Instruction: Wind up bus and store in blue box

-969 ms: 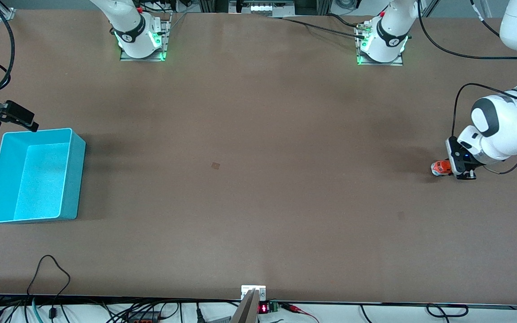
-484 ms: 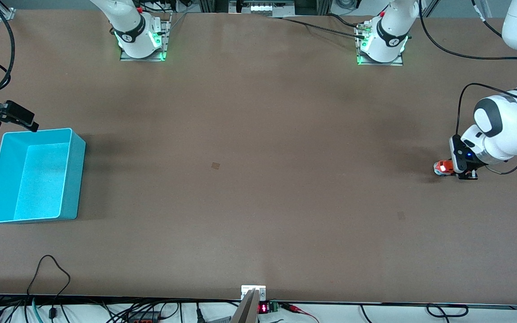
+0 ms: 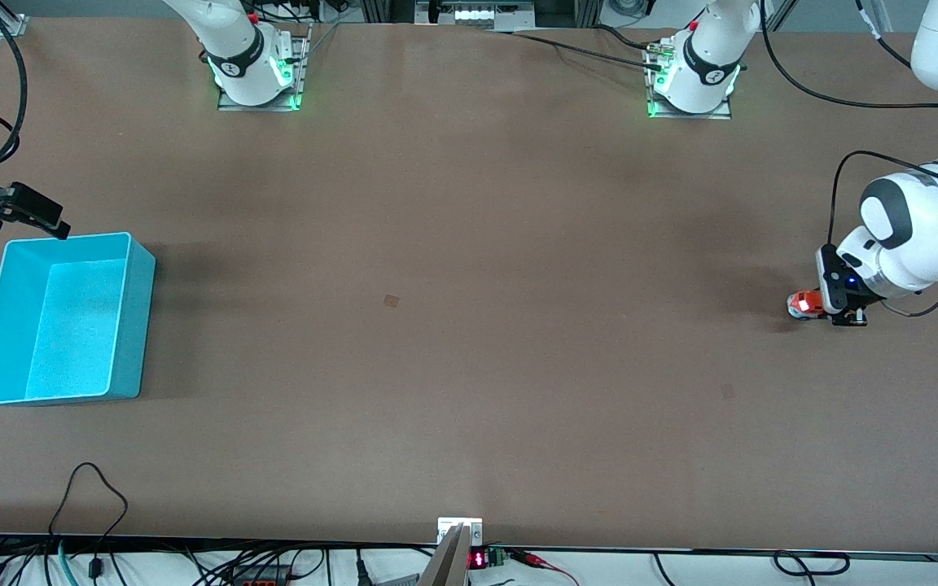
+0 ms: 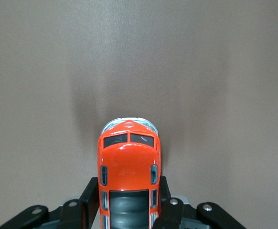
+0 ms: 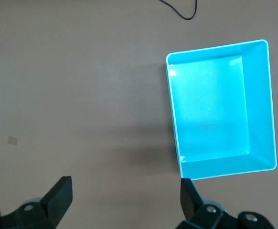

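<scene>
The small orange bus (image 3: 801, 304) is at table level near the left arm's end of the table. My left gripper (image 3: 829, 308) is shut on its rear half. In the left wrist view the black fingers (image 4: 89, 194) press both sides of the bus (image 4: 128, 157), and its front sticks out past them. The light turquoise blue box (image 3: 133, 325) stands empty at the right arm's end of the table. My right gripper (image 3: 50, 221) hangs open and empty by the box's corner. In the right wrist view the right gripper (image 5: 124, 195) is over bare table beside the box (image 5: 261, 95).
A small brown patch (image 3: 391, 300) marks the table's middle. The two arm bases (image 3: 257, 73) stand along the table's edge farthest from the front camera. Cables (image 3: 86, 488) lie along the edge nearest it.
My left gripper has drawn the bus a little toward the left arm's end of the table, then almost stopped. The right arm has not moved.
</scene>
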`<state>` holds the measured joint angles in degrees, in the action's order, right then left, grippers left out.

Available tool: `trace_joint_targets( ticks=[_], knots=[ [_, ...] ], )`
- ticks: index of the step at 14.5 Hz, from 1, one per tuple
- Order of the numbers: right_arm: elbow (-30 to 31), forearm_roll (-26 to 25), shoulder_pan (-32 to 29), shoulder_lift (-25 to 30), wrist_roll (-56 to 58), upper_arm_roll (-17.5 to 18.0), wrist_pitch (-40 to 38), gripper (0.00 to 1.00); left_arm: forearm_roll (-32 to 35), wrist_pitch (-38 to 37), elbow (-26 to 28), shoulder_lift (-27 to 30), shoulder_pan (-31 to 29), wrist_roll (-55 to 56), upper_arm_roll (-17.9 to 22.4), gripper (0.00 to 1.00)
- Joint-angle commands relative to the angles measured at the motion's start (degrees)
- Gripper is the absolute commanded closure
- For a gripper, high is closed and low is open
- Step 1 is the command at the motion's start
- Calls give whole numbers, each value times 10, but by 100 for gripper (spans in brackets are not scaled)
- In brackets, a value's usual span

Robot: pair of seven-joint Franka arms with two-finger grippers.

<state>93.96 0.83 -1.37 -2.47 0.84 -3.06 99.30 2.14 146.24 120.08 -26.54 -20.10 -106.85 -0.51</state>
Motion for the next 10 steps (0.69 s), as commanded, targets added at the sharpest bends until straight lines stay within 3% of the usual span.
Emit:
trace_joint_targets(
  ticks=[1, 10],
  knots=[
    [-6, 1, 0, -3, 1, 1, -2, 0, 5, 31, -19, -64, -16, 9, -5, 81],
    [-7, 1, 0, -6, 2, 2, -1, 0, 5, 30, -19, -63, -16, 31, -5, 80]
  ],
)
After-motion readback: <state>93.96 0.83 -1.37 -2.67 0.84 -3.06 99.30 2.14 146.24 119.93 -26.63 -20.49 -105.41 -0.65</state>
